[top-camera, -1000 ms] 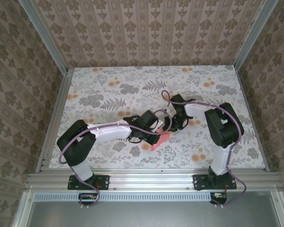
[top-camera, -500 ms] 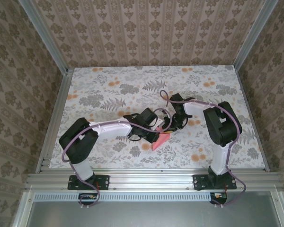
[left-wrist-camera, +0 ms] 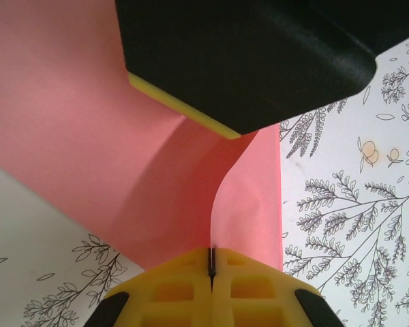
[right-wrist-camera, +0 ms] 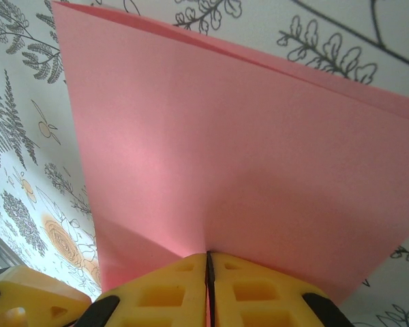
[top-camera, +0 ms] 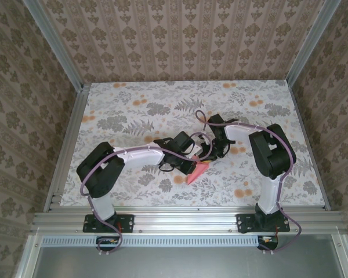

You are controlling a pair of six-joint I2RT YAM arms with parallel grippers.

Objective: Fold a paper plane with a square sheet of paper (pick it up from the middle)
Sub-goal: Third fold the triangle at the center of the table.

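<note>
Floral tabletop; left gripper, right gripper both clamping square sheet of paper mid-frame; likely handling light, floppy; edges suit.

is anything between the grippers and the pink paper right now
Nothing visible does. The left gripper and the right gripper are each shut directly on the square sheet of paper, pinching it at an edge, with only the floral table beneath.
</note>
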